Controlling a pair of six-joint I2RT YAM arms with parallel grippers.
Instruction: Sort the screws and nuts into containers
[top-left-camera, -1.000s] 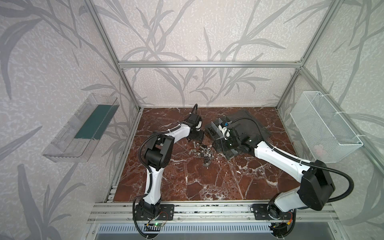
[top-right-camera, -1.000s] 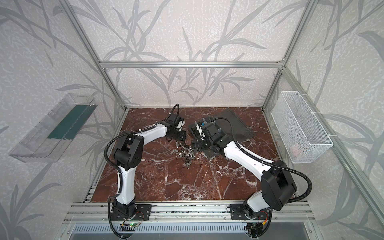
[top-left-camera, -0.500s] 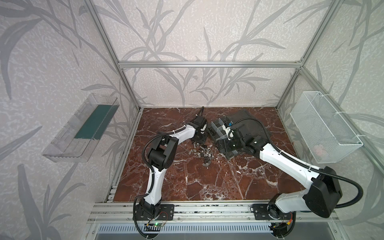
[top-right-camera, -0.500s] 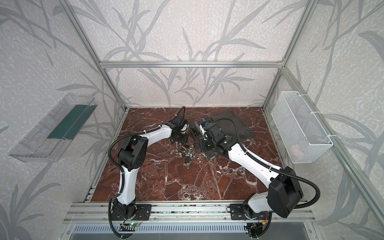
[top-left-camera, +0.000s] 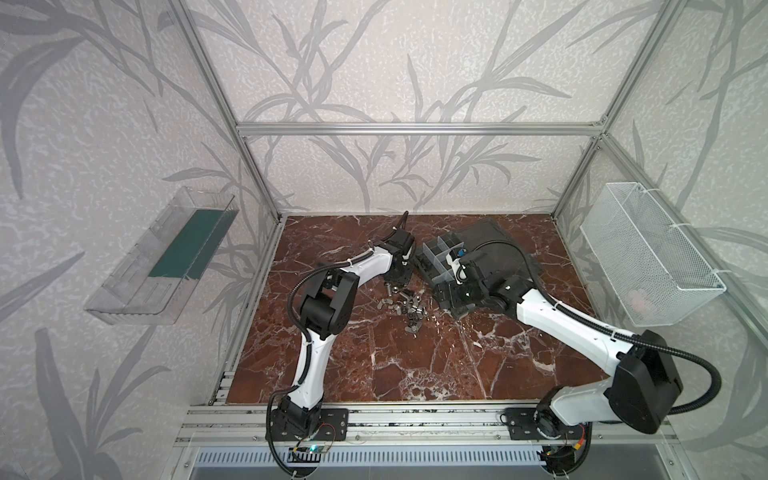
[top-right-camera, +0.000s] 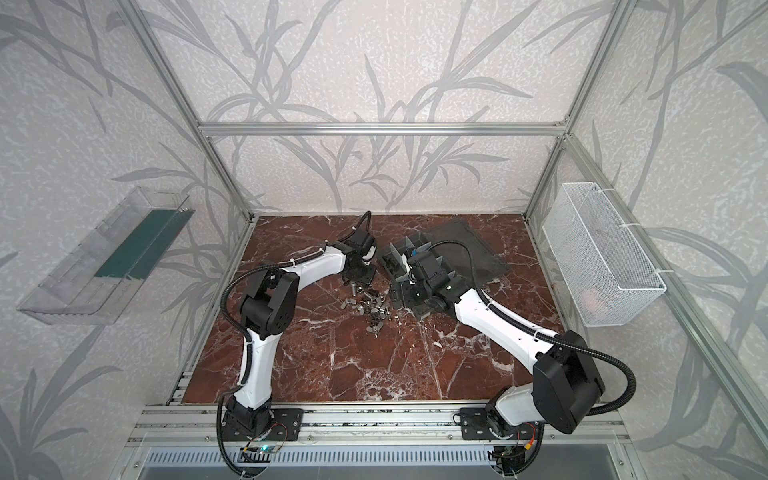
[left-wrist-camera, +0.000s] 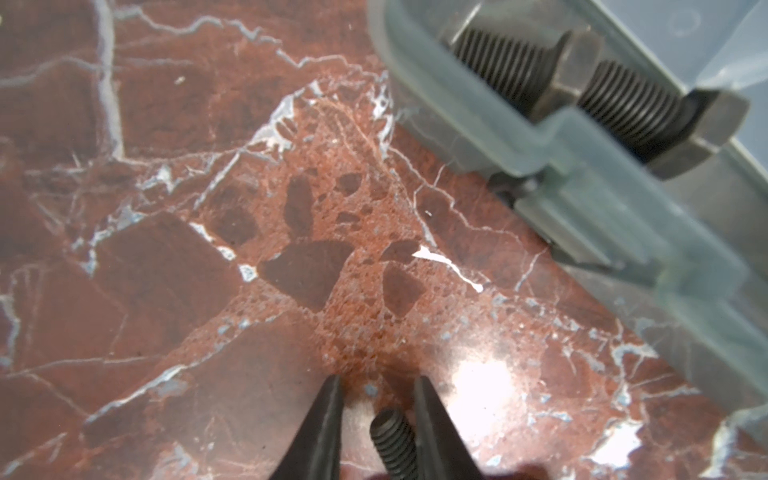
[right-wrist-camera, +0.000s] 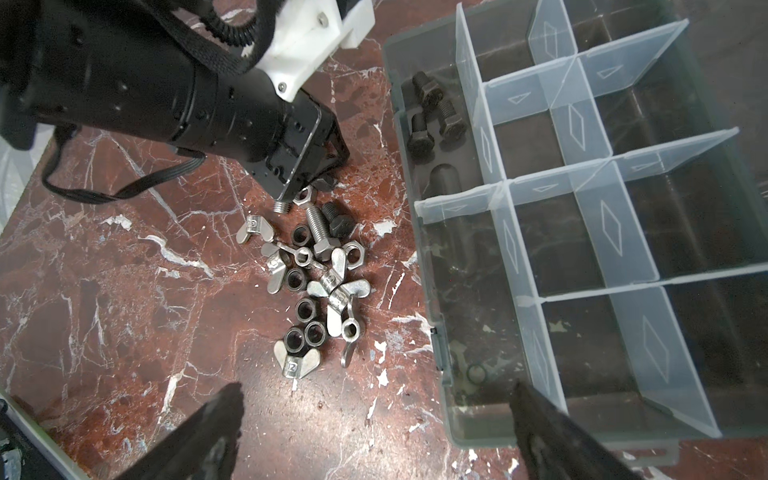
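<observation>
On a red-brown marble tabletop (top-left-camera: 374, 365), the left gripper (left-wrist-camera: 376, 384) has its jaws narrowed around a grey threaded metal screw (left-wrist-camera: 395, 440); whether they pinch it cannot be told. Just beside it, near the middle, lies a heap of silver wing nuts and dark hex nuts (right-wrist-camera: 309, 291). The right gripper (right-wrist-camera: 376, 388) hangs wide open and empty. A dark-grey plastic divided organizer box (right-wrist-camera: 432, 266) sits toward the far right corner, with three dark hex bolts (right-wrist-camera: 432, 108) in one corner compartment.
</observation>
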